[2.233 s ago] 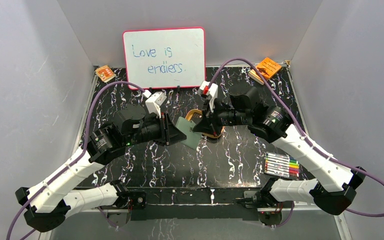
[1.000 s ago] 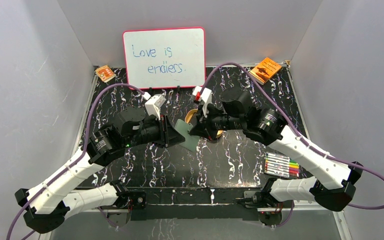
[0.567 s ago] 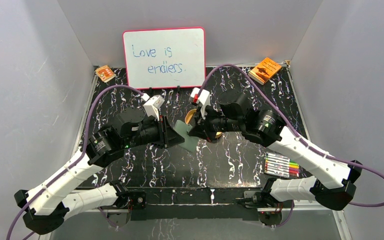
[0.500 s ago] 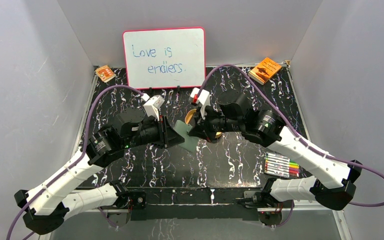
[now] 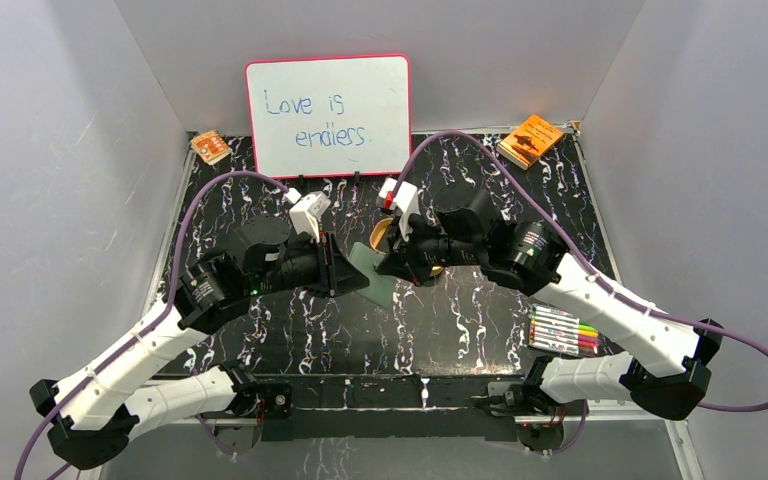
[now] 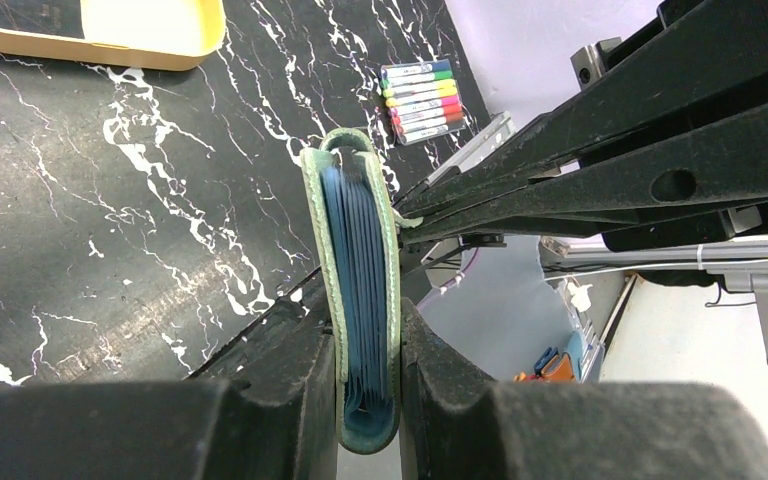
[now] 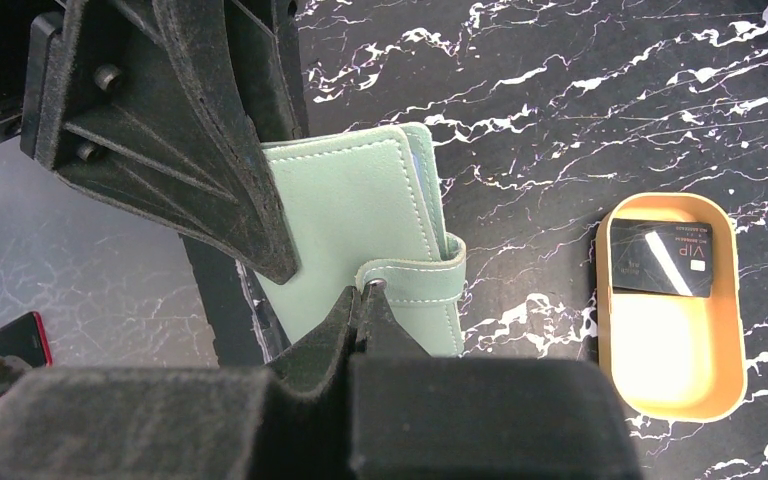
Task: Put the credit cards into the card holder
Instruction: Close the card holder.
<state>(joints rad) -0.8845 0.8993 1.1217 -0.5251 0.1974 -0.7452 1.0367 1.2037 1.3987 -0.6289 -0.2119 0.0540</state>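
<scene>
From above, we see the left gripper (image 5: 352,275) clamped on the green holder (image 5: 380,272), which is raised over the middle of the counter (image 5: 360,330). The right gripper (image 5: 392,262) meets the holder from the opposite side, above a tan tray (image 5: 384,231) that it mostly hides. A whiteboard (image 5: 328,115) stands at the far edge, an orange booklet (image 5: 533,137) lies in the far right corner, and markers (image 5: 563,331) sit near the right edge.

In the left wrist view, we find the holder folded shut and standing on edge, squeezed between the two fingers (image 6: 290,360). Its blue inner leaves show along the open side, and its strap loops over the far end.

In the right wrist view, that gripper's fingers (image 7: 320,335) are pressed together, with their tips touching the strap end by the snap. We cannot tell whether the strap is nipped between them. One black card (image 7: 660,258) lies in the tray, at one end, well apart from the holder.
</scene>
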